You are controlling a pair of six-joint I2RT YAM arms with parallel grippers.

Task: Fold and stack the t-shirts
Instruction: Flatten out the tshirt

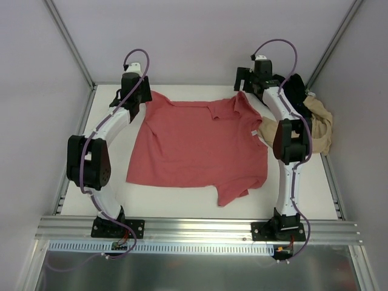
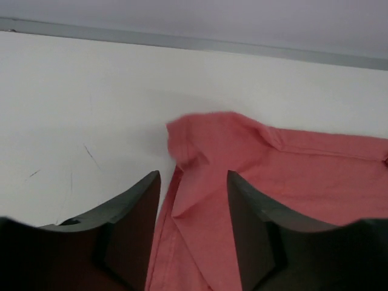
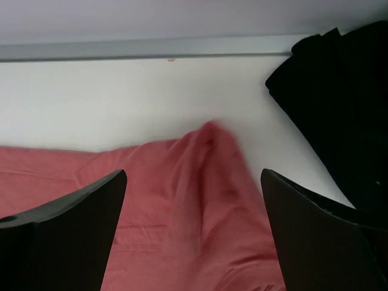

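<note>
Left tool (image 2: 194, 176) apart; right tool (image 3: 194, 173) apart; coral-red t-shirt (image 1: 194, 145) flat, long axis left-right, collar toward right

The right arm (image 1: 290, 130) hides much of the black t-shirt (image 1: 297, 90). The coral-red t-shirt's (image 3: 182, 194) raised tip is blurred.

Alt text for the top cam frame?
A red shirt lies spread on a white table, the left end effector and right end effector open at its far corners. A black shirt and tan shirt sit heaped at far right.
</note>
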